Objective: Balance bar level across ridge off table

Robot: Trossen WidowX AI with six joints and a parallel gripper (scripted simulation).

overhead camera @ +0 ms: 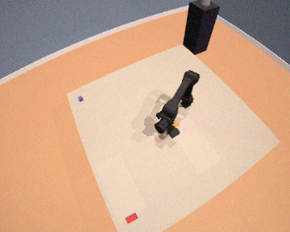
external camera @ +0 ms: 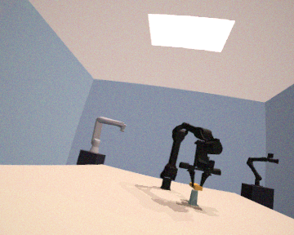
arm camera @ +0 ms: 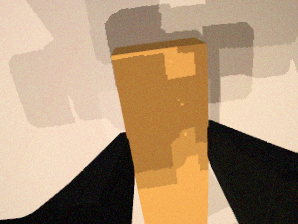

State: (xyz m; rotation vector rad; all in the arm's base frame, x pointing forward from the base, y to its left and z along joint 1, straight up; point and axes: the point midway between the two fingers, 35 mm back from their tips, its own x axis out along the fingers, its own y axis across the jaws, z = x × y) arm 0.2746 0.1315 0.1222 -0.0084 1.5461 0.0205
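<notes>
The black gripper is clamped on the orange bar, directly above the teal ridge (whether they touch is unclear). Far from the ridge lie a red block and a small blue cube, on different sides of it.

From my station, the teal ridge blocked any descent directly beneath my gripper.
</notes>
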